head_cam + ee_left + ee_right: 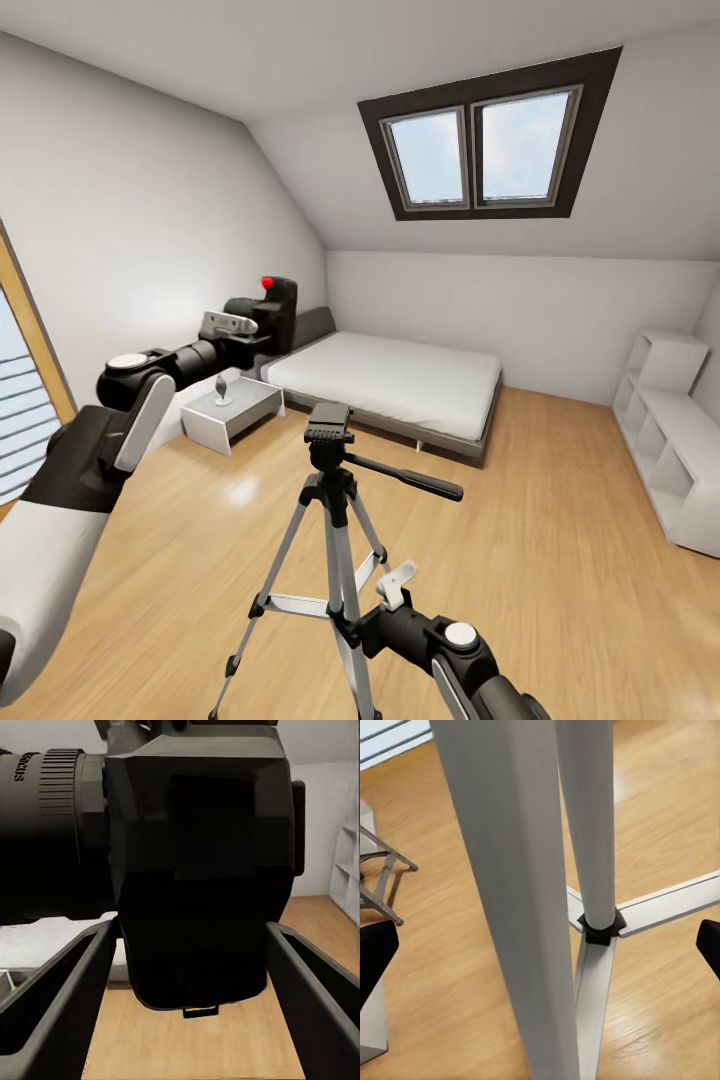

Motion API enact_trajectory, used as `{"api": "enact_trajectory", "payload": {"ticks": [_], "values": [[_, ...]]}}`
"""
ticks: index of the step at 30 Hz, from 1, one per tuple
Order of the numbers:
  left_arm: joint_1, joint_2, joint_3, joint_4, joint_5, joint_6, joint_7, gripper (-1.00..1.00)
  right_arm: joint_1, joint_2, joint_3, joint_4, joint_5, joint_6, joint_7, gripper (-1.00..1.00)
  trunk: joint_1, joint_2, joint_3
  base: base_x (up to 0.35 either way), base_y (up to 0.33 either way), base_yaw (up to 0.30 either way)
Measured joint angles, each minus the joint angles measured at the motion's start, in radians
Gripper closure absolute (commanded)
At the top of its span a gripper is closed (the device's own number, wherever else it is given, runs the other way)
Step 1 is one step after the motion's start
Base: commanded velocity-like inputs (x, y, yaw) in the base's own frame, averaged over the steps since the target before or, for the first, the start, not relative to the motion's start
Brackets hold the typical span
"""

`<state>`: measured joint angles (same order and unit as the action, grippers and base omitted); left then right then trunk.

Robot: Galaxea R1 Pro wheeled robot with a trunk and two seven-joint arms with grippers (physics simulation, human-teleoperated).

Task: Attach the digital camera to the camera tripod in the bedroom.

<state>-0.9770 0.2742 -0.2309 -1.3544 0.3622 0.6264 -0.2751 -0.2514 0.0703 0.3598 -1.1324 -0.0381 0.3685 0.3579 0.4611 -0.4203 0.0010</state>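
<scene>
The digital camera [277,305], black with a red button on top, hangs in the air at the left, above and to the left of the tripod's head, with my left gripper [264,330] shut on it. Seen from the left wrist, the camera body [202,870] sits between the two fingers [52,1009], its lens barrel pointing sideways. The camera tripod [328,428] stands on the wood floor straight ahead, its pan handle pointing right. My right gripper [362,615] is low beside the tripod's legs and open, with the silver legs [510,870] between its spread fingertips.
The grey bed [400,385] with a white mattress lies behind the tripod. A white side table [232,412] stands at its left, under the held camera. A white shelf unit [675,450] lines the right wall. A wood-framed window [20,400] is at the far left.
</scene>
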Motion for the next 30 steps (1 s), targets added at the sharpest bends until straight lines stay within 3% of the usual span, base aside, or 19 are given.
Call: {"api": "enact_trajectory", "payload": {"ticks": [3, 9, 10, 14, 23, 30], "values": [[-0.002, 0.014, -0.005, -0.007, -0.042, -0.002, -0.095, 1.0, 0.0, 0.001, 0.002, 0.016, 0.0, -0.009, 0.0, -1.0, 0.0, 0.0, 0.0, 0.0, 0.0, 0.0], [-0.023, 0.029, -0.002, -0.001, -0.168, -0.004, -0.333, 1.0, -0.007, 0.006, 0.001, 0.08, -0.002, -0.045, -0.001, -1.0, 0.0, 0.0, 0.0, 0.0, 0.0, 0.0], [-0.024, 0.029, -0.001, -0.001, -0.171, -0.005, -0.334, 1.0, -0.008, 0.006, 0.001, 0.08, -0.002, -0.045, -0.001, -1.0, 0.0, 0.0, 0.0, 0.0, 0.0, 0.0], [-0.043, 0.03, 0.0, 0.003, -0.223, -0.003, -0.435, 1.0, -0.012, 0.02, -0.002, 0.121, -0.002, -0.107, -0.001, -1.0, 0.0, 0.0, 0.0, 0.0, 0.0, 0.0], [-0.109, 0.027, 0.0, 0.049, -0.257, -0.044, -0.656, 1.0, -0.015, 0.047, -0.007, 0.17, -0.001, -0.17, -0.001, -1.0, 0.0, 0.0, 0.0, 0.0, 0.0, 0.0], [-0.152, 0.023, 0.0, 0.07, -0.26, -0.039, -0.727, 1.0, -0.015, 0.05, -0.008, 0.183, 0.0, -0.203, -0.001, -1.0, 0.0, 0.0, 0.0, 0.0, 0.0, 0.0]]}}
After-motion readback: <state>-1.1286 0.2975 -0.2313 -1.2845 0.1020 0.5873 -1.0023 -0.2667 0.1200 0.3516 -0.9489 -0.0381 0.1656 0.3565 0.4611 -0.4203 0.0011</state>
